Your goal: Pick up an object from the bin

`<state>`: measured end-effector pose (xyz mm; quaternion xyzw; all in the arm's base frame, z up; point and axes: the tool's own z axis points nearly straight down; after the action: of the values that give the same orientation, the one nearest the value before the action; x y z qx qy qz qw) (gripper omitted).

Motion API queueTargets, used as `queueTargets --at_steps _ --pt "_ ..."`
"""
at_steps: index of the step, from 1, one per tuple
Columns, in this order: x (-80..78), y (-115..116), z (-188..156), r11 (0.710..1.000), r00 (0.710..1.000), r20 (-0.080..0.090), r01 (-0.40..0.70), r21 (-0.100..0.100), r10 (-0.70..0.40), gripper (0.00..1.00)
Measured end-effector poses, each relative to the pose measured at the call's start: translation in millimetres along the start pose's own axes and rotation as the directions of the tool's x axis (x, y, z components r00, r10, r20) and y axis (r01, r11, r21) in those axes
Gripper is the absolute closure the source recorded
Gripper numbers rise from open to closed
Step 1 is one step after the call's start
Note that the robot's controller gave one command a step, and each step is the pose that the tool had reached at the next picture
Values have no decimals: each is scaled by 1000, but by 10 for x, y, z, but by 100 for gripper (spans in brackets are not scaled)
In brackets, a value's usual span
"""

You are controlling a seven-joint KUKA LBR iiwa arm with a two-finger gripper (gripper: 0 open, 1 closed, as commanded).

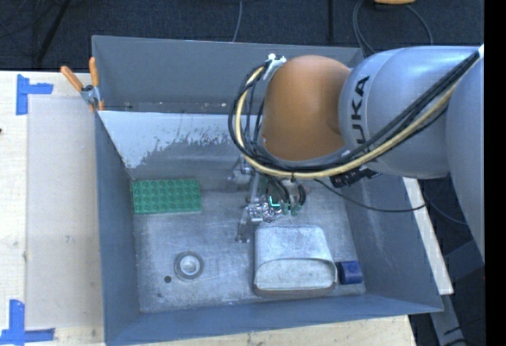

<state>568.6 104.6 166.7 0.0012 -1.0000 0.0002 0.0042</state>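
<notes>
Grey metal formed the bin [118, 257], and the arm reached into it from the right, its wrist under an orange cover [304, 107] with looped black and yellow cables [237, 127] round it. The gripper [269, 210] hung low beneath that cover, over the middle of the bin floor. Its tip sat at the far edge of a pale grey pad [292, 257], close to that pad's left corner. The pad was a flat thing with rounded corners and lay in the near right part of the bin.

Whether the gripper stood open or closed could not be made out, since the cover and the wrist hardware hid its lower end. Nothing could be seen held in it. Whether it touched the pad or only hovered just above it was also unclear.

A small blue block [349, 272] lay just beside the pad's right edge, near the bin's right wall. A green studded plate [166, 197] lay flat on the left side of the floor, well apart from the gripper. A small round metal cap [188, 265] sat near the front left, between the green plate and the near wall.
</notes>
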Motion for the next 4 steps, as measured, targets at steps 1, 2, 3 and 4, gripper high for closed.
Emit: queueTargets --at_steps 1,2,3,4 --pt "-462 884 842 997 997 19 80 -4 -80 0" --pt "-517 1448 651 988 988 13 153 -2 -153 0" --pt "-541 1319 665 985 985 9 -171 -2 171 0" --pt "-578 1146 900 949 949 16 -316 -15 316 0"
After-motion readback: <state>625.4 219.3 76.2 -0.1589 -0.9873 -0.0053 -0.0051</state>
